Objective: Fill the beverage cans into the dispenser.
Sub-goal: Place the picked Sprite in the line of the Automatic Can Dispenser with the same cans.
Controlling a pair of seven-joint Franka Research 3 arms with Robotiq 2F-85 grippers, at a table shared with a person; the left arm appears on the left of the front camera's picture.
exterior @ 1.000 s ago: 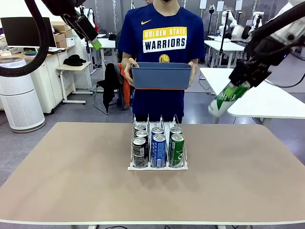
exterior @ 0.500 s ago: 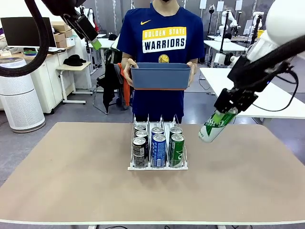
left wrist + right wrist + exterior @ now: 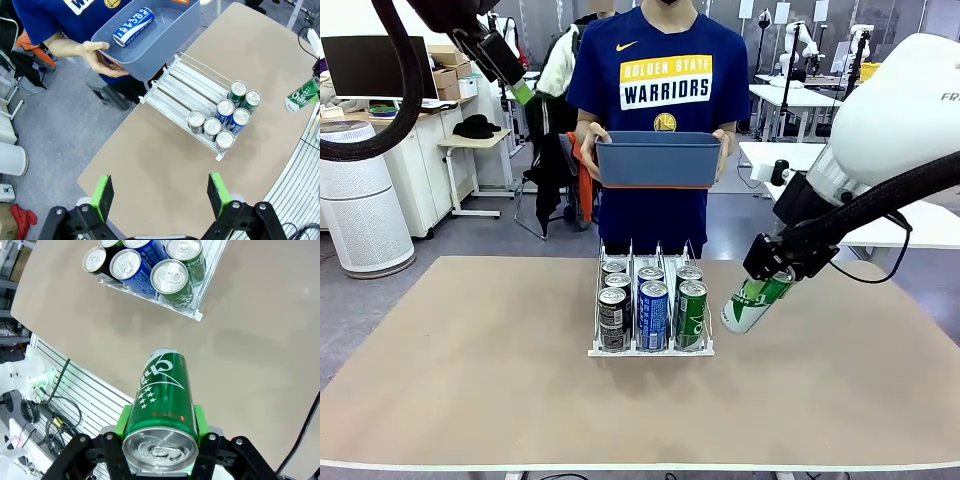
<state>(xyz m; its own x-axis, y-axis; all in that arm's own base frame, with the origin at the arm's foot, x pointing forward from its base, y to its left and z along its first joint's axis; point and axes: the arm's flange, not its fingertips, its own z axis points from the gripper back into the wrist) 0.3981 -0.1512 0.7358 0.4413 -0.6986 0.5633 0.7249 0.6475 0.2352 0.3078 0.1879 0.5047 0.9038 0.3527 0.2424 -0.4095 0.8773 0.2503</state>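
Observation:
The clear dispenser (image 3: 650,351) stands mid-table with several black, blue and green beverage cans (image 3: 653,314) in its three lanes. My right gripper (image 3: 781,264) is shut on a green can (image 3: 751,301), tilted bottom-down just right of the rack and above the table. In the right wrist view this green can (image 3: 164,390) lies between the green pads (image 3: 197,417), with the rack's front corner (image 3: 197,315) beyond it. My left gripper (image 3: 516,82) hangs high at the upper left, open and empty. Seen from above, the left gripper (image 3: 161,192) looks down on the dispenser (image 3: 182,87).
A person at the far side holds a blue-grey bin (image 3: 658,160) at chest height. In that bin (image 3: 170,37) lies a blue can (image 3: 133,26). Bare tabletop (image 3: 470,380) spreads left, right and in front of the rack.
My right arm has brought the green can down and to the left, from high beside the table to just right of the dispenser. The left arm and the person hold still.

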